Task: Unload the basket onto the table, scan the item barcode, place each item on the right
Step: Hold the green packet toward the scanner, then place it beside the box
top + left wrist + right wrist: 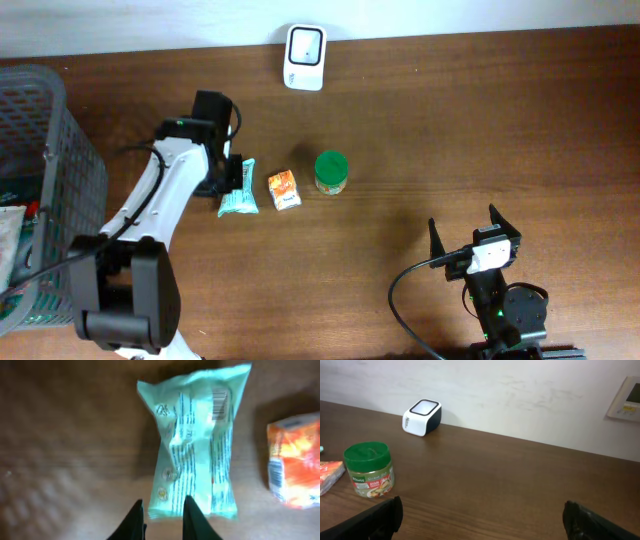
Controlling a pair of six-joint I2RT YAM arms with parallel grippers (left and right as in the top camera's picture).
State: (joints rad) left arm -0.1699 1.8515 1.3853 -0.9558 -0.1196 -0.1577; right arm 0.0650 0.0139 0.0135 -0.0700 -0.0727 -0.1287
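While the left arm (160, 195) reaches over the dark brown wooden desk (450, 130), its jaws stand only narrowly parted at the near end of a pale mint-green plastic snack packet (195, 445), clamping nothing that shows. Packet: flat on the desk, printed side up, barcode (220, 405) near one far corner. Just beside it, not touching: small orange-and-white carton (295, 462); next along the row, a round jar with a green lid (331, 172). White boxy scanner with a dark screen (304, 44): at the desk's far edge, well apart from the row. Grey plastic mesh basket (80, 170): left end of the desk. Right jaws: spread wide, empty, raised at the front right
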